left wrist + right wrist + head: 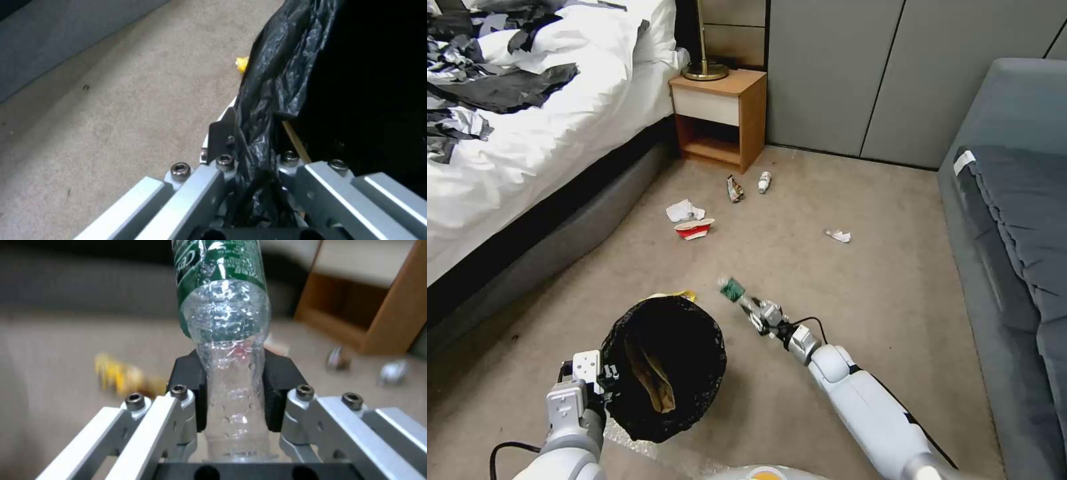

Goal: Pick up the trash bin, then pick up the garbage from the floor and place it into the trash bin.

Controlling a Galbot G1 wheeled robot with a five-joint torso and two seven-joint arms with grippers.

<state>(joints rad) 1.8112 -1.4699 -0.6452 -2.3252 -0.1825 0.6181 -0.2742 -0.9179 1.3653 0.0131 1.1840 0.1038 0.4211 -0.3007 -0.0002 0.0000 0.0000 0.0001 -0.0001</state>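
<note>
L gripper (602,380) clamped on rim of small round bin w/ crinkly black plastic liner (667,367), held up off beige carpet (860,300); tan paper bag (654,383) inside. R gripper (754,312) pinching clear plastic bottle w/ green label (735,291), just beside bin. Beyond on floor: white tissue (684,211), red-and-white carton (694,229), crumpled wrapper (734,189), small bottle (764,181) near wooden nightstand (720,117). Yellow wrapper (684,294) peeks behind bin.

Left arm low at near left, wrist raised, left gripper (606,375) closed on a held rim, its fingers (221,140) pinching either side. Right arm extended forward from near right toward centre; right gripper (752,308) partly closed on a held item between black pads (189,373).
</note>
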